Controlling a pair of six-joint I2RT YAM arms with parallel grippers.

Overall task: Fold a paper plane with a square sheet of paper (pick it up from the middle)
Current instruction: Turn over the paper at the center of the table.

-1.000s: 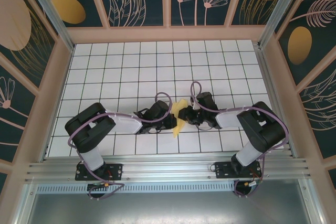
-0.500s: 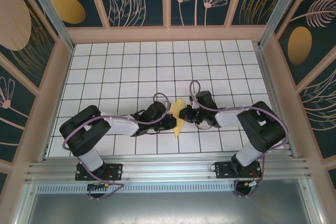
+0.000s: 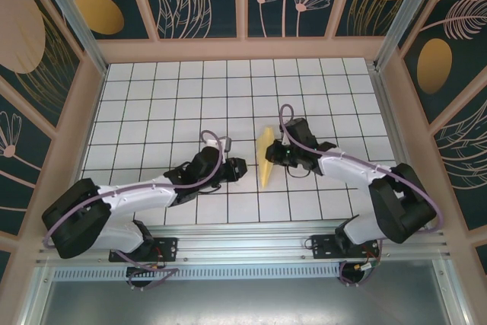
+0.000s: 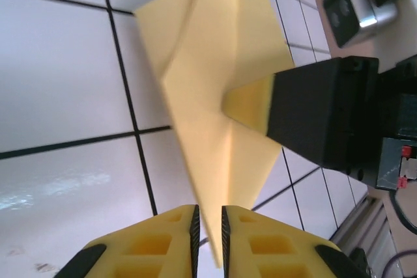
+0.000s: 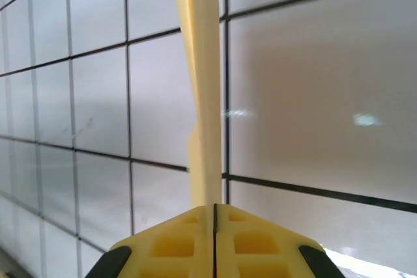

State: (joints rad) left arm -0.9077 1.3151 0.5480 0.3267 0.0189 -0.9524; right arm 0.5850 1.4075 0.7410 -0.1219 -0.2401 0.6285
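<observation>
Tapering to a point, creased yellow paper plane [image 3: 264,159]

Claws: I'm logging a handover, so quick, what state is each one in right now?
Left claw: slightly open, holding nothing, just off the paper plane.
Right claw: closed on the paper plane.

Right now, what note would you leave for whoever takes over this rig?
Left tool: narrowly open, empty, just short of the paper's pointed tip.
Right tool: shut on the paper plane, pinching a raised fold along its middle, near the centre of the grid table.
Done: the paper is already folded into a slim pointed dart.
Left: probably to work the folds some more with both tools, then release it and pull both arms back.
</observation>
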